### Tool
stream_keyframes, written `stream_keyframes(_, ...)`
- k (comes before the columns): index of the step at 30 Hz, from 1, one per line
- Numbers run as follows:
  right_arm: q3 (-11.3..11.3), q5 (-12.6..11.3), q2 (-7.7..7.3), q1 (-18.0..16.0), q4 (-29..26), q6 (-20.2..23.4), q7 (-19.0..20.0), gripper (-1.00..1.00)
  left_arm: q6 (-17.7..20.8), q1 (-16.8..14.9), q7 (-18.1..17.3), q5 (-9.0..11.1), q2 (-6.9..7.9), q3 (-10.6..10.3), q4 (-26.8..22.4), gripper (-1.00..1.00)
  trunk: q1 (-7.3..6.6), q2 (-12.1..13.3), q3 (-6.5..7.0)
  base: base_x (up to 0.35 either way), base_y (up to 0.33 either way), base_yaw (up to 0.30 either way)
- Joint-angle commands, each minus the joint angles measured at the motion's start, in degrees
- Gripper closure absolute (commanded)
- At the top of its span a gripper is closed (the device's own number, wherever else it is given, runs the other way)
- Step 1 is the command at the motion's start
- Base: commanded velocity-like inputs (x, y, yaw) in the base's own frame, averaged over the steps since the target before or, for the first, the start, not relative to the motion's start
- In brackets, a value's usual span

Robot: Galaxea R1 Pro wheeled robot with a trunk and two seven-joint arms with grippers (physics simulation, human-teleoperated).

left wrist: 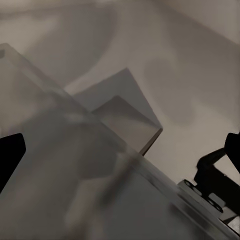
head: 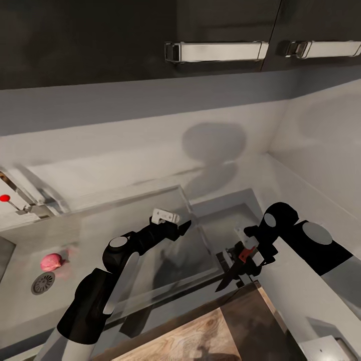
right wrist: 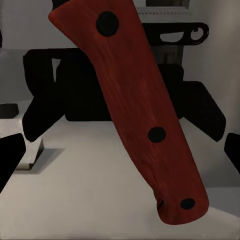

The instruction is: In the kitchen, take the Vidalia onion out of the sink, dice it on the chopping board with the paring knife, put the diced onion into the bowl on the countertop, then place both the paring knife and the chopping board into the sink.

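Paring knife (head: 235,268) was loose between my open right claw's fingers, blade angled down above the counter beside the chopping board (head: 200,331). Left claw (head: 181,225) was spread; Vidalia onion (head: 51,261) lay in the sink (head: 20,296), well apart.

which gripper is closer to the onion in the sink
Left. The left gripper hovers over the drainboard, well right of the Vidalia onion; the right gripper, open around the paring knife, is farther right.

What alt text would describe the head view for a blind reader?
The right gripper is open around a red-handled knife, blade pointing down, above the counter beside a wooden chopping board. A pinkish onion lies in the sink; the left gripper hovers over the drainboard.
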Motion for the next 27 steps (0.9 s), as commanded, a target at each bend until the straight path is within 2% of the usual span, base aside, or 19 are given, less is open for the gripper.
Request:
stream_keyframes(1, 0.2, 0.3, -0.05, -0.1, -0.1, 0.3, 0.1, -1.00, 0.3, 0.0, -0.1, 0.2, -0.02, 0.1, -0.1, -1.00, 0.03, -0.1, -0.15, 0.000, 0.000, 0.000)
stream_keyframes(12, 0.1, 0.6, -0.05, -0.1, -0.1, 0.5, 0.1, -1.00, 0.4, 0.0, -0.1, 0.2, -0.02, 0.1, -0.1, -1.00, 0.03, -0.1, -0.24, 0.000, 0.000, 0.000)
stream_keyframes(13, 0.1, 0.6, -0.05, -0.1, -0.1, 0.5, 0.1, 1.00, 0.4, 0.0, -0.1, 0.2, -0.02, 0.1, -0.1, -1.00, 0.03, -0.1, -0.24, 0.000, 0.000, 0.000)
stream_keyframes(27, 0.1, 0.6, -0.05, -0.1, -0.1, 0.5, 0.1, 1.00, 0.4, 0.0, 0.0, 0.2, -0.02, 0.1, -0.1, -1.00, 0.03, -0.1, -0.24, 0.000, 0.000, 0.000)
